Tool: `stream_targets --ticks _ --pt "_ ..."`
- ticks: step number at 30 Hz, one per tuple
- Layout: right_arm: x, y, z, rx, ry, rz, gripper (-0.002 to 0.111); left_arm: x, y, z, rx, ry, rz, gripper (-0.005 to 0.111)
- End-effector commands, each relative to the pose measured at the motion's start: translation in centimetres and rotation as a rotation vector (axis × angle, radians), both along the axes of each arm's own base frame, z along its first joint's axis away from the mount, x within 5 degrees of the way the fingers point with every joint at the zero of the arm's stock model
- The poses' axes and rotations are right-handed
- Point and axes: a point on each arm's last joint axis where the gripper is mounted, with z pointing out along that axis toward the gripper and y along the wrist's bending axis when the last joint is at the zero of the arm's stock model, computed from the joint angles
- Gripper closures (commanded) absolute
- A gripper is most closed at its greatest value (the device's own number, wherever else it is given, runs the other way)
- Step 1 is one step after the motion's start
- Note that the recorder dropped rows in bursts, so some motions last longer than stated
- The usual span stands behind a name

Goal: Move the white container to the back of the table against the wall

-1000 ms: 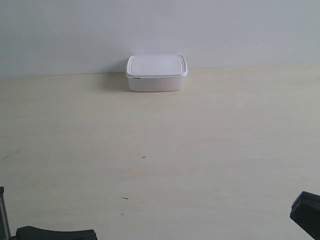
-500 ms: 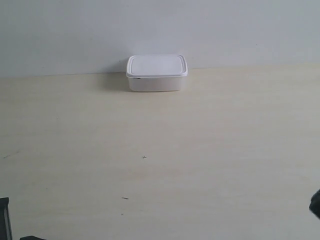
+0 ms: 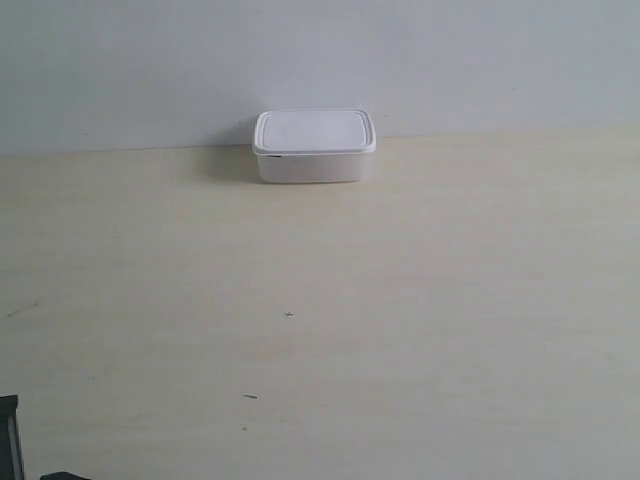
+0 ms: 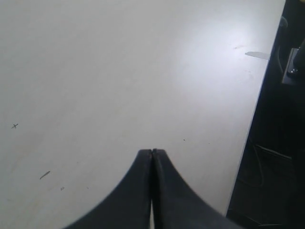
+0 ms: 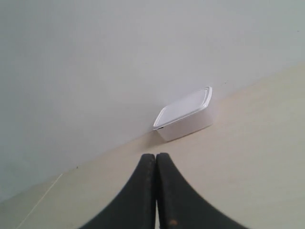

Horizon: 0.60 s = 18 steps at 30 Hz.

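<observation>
The white container point(image 3: 314, 146) stands with its lid on at the back of the cream table point(image 3: 400, 300), right where the table meets the pale wall point(image 3: 320, 60). The right wrist view shows the same container point(image 5: 185, 116) far ahead by the wall point(image 5: 95, 57). My right gripper point(image 5: 156, 155) is shut and empty, well short of it. My left gripper point(image 4: 152, 151) is shut with nothing in it, over bare table point(image 4: 119, 71) near its edge. Neither gripper shows in the exterior view, apart from a dark arm part point(image 3: 10, 440) at the bottom-left corner.
Tiny dark specks point(image 3: 288, 315) mark the tabletop. In the left wrist view the table's edge point(image 4: 257, 109) drops off to a dark floor area with cables and hardware point(image 4: 290, 67).
The dark arm part at the exterior view's bottom right has pulled out of the frame. The one at the bottom left has also drawn back. The container has not moved.
</observation>
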Motion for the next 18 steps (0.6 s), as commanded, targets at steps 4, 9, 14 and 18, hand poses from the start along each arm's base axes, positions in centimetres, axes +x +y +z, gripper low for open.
stream_targets --ticks 4,9,14,18 --pt "0.2 -0.6 -0.3 -0.112 -0.027 -0.069 0.108 -0.1 0.1 0.0 -0.009 0.007 -0.005 0.107" --pt "0.4 -1.3 -0.4 -0.066 0.012 -0.148 0.108 -0.1 0.1 -0.1 -0.007 0.007 -0.005 0.107" --pt "0.4 -1.5 -0.3 -0.079 -0.003 -0.168 0.108 -0.1 0.1 -0.1 -0.007 0.007 -0.005 0.107" --pt "0.3 -1.1 -0.8 -0.161 0.024 -0.127 0.108 -0.1 0.1 -0.1 -0.007 0.007 -0.005 0.107"
